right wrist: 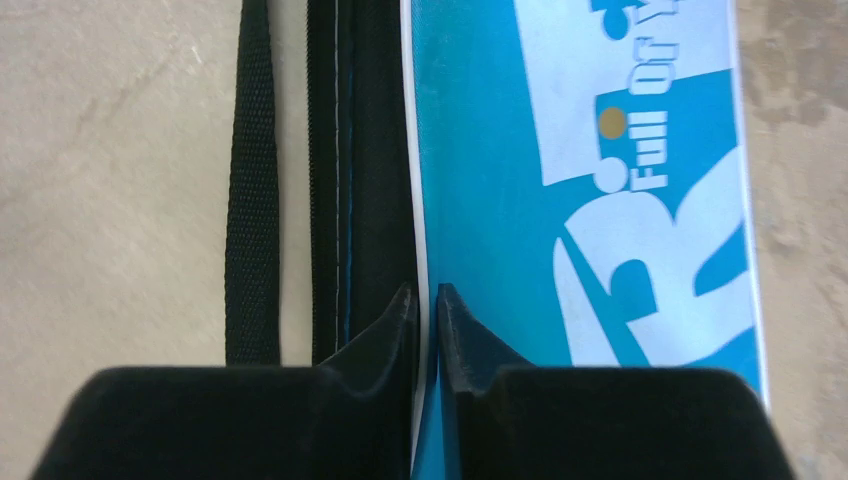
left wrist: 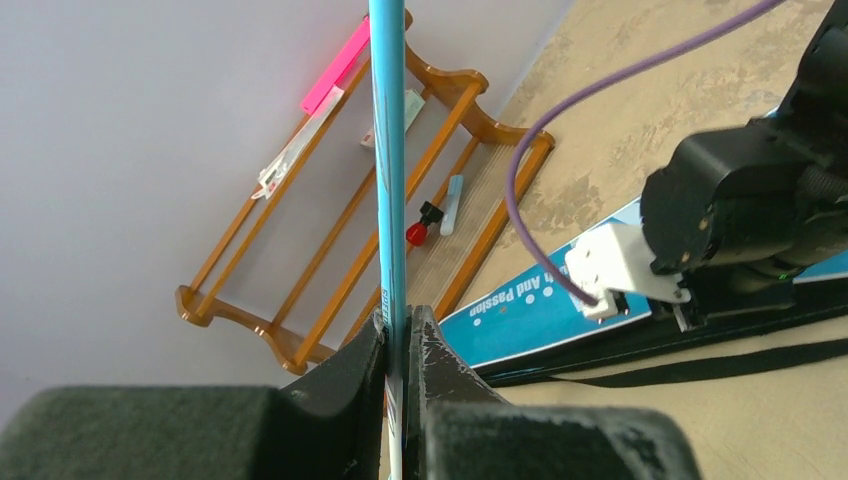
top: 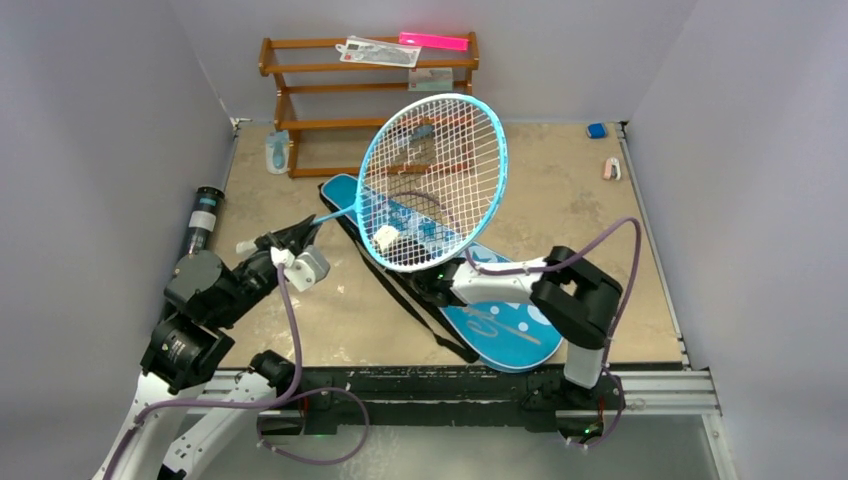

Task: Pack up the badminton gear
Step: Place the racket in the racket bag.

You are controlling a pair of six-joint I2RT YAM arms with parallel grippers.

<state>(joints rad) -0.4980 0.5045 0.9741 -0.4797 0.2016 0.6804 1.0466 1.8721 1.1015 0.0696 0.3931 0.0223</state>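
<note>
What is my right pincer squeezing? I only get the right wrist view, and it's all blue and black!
Observer: Your right pincer pinches the edge of a blue racket bag lying flat on the table.
Operator: Where's the racket?
Observer: The left pincer grips a light-blue racket by its shaft, with the head held over the bag.
Operator: Anything else to pack?
Observer: A black tube sits by the table's left edge.

I see the tan desk (top: 590,200) carrying the blue bag (top: 500,330) under my right hand (top: 437,283), a black tube (top: 203,222) left of my left hand (top: 298,238), and the wooden rack (top: 330,124) beyond both.
</note>
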